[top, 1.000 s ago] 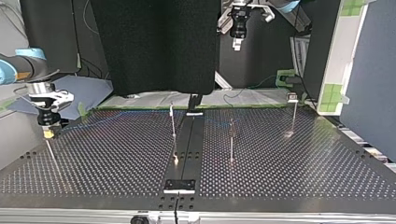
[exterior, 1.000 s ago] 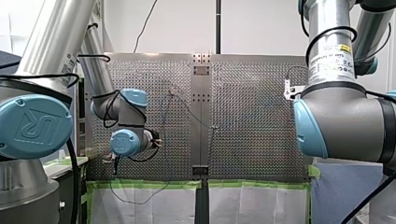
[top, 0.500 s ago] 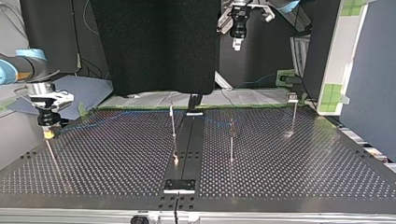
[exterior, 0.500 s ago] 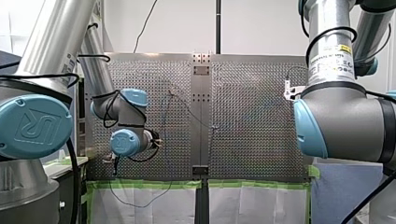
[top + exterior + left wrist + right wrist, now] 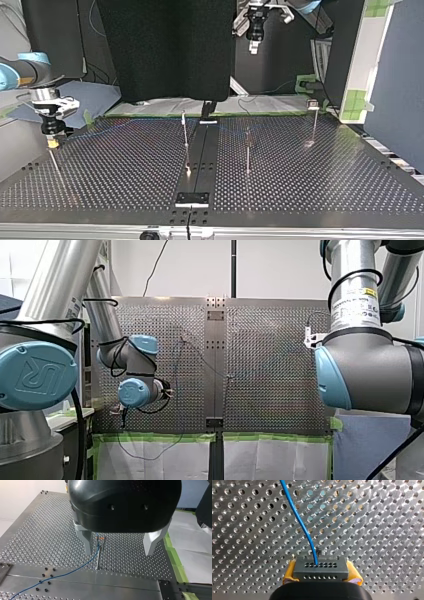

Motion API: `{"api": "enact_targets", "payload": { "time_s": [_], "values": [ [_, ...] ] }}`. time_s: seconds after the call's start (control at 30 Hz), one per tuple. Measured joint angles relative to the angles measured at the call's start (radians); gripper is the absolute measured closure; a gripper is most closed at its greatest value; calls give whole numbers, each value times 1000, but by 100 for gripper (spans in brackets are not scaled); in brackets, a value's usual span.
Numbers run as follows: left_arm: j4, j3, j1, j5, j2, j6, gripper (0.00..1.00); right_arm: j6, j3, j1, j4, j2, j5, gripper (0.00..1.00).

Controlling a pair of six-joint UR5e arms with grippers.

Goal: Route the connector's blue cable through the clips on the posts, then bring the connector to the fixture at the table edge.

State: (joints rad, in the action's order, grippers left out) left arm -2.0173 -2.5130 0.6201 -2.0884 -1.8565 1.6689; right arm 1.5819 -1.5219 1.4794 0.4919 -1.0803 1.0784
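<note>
In the right wrist view my right gripper [image 5: 321, 576] has its yellow pads [image 5: 289, 573] shut on the grey connector [image 5: 320, 566]. The blue cable [image 5: 299, 522] leaves the connector's face and runs over the perforated table. At the top view's left that gripper [image 5: 50, 142] hangs just over a thin post [image 5: 56, 167]. My left gripper [image 5: 119, 547] is open, its metal fingers [image 5: 86, 541] either side of a post with a clip [image 5: 99, 545] ahead of it. The cable [image 5: 75, 569] runs up through that clip.
Two more thin posts [image 5: 185, 135] [image 5: 247, 150] [image 5: 313, 125] stand on the table [image 5: 325, 185]. A dark centre rail carries a small fixture block [image 5: 192, 199] at the top view's near edge. Slack cable [image 5: 150, 456] hangs over the taped table edge.
The slack loop of cable below the table edge hangs still. Both arms and grippers hold still.
</note>
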Motion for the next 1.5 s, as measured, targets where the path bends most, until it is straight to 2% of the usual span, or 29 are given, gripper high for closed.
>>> {"api": "enact_targets", "payload": {
  "time_s": [0.3,0.8,0.83,0.93,0.97,1.0,1.03,1.07,1.1,1.17,1.5],
  "values": [
    [-2,2,-1,0,0,0,0,3,4,0,6,1,-9,100],
    [-5,5,-5,3,0,0,0,3,8,1,11,1,-5,100],
    [-5,5,-5,3,0,0,0,3,8,1,12,1,-5,96],
    [-7,7,-5,3,0,0,0,1,8,0,14,1,-4,96],
    [-7,7,-5,3,0,0,0,1,9,0,14,1,-3,88],
    [-7,8,-5,3,0,0,0,0,9,0,14,1,-3,88],
    [-7,8,-5,3,0,0,0,0,8,0,14,1,-3,29],
    [-8,8,-5,3,0,0,0,1,8,0,14,1,-2,18],
    [-8,8,-5,3,0,0,0,1,8,1,14,1,0,18],
    [-9,8,-5,3,0,-1,0,2,9,2,17,0,5,10],
    [-10,8,-5,3,0,-1,0,3,8,5,18,1,9,1]
  ]
}}
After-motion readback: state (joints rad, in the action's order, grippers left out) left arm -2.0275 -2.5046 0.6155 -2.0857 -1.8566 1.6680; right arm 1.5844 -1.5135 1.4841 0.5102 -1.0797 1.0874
